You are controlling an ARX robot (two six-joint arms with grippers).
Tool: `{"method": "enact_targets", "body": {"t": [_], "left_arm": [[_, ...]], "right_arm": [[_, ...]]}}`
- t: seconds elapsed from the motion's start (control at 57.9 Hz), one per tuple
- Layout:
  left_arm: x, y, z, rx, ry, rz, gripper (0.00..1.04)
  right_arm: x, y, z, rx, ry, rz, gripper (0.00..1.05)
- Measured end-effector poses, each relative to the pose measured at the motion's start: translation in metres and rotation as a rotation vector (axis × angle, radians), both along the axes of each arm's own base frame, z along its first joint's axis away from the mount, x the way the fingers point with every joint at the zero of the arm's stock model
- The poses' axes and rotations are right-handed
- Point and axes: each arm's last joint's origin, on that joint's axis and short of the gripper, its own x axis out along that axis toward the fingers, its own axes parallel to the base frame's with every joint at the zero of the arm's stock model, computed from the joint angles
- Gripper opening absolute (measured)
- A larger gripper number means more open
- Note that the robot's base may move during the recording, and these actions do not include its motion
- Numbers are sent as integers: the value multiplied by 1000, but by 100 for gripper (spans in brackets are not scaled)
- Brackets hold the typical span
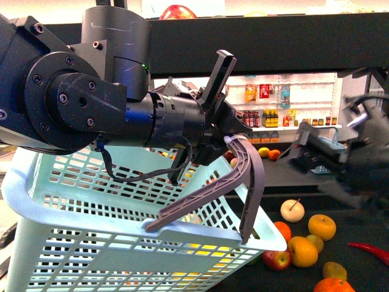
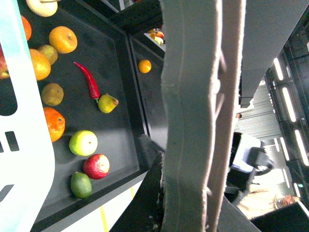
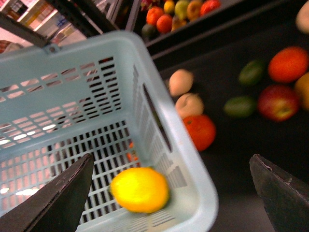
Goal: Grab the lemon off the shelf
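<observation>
The lemon (image 3: 140, 189), bright yellow and blurred, shows inside the pale blue basket (image 3: 72, 96) near its corner wall. My right gripper (image 3: 171, 193) hangs above it, open, its dark fingers (image 3: 63, 193) wide apart and holding nothing. In the front view the right gripper (image 1: 316, 155) is a blur over the black shelf (image 1: 273, 42). My left gripper (image 1: 228, 137) is shut on the grey basket handle (image 1: 243, 164) and holds the basket (image 1: 91, 243) up in front of the shelf. The left wrist view is filled by that handle (image 2: 188, 121) in the left gripper (image 2: 188, 203).
Oranges (image 1: 321, 226), apples (image 1: 276, 260), a pale round fruit (image 1: 292, 210) and a red chilli (image 1: 368, 250) lie on the lower shelf tier (image 2: 120, 96). White shelves of bottles (image 1: 273, 97) stand far behind. The basket wall blocks the lower left of the front view.
</observation>
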Motion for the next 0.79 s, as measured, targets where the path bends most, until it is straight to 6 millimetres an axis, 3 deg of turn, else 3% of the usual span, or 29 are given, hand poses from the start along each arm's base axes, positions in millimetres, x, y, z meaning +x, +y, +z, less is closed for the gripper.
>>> {"method": "enact_targets", "body": {"t": [0.224, 0.501, 0.57, 0.673, 0.794], "left_arm": [[0, 0, 0, -1, 1, -2, 8], [0, 0, 0, 0, 0, 0, 8], [0, 0, 0, 0, 1, 0, 8], [0, 0, 0, 0, 0, 1, 8], [0, 0, 0, -1, 1, -3, 8]], "right_arm": [[-71, -18, 20, -233, -120, -101, 97], [-165, -10, 5, -303, -93, -36, 97], [-182, -13, 2, -339, -177, -97, 89], [-215, -17, -20, -374, -228, -146, 65], [-232, -17, -32, -386, -241, -147, 44]]}}
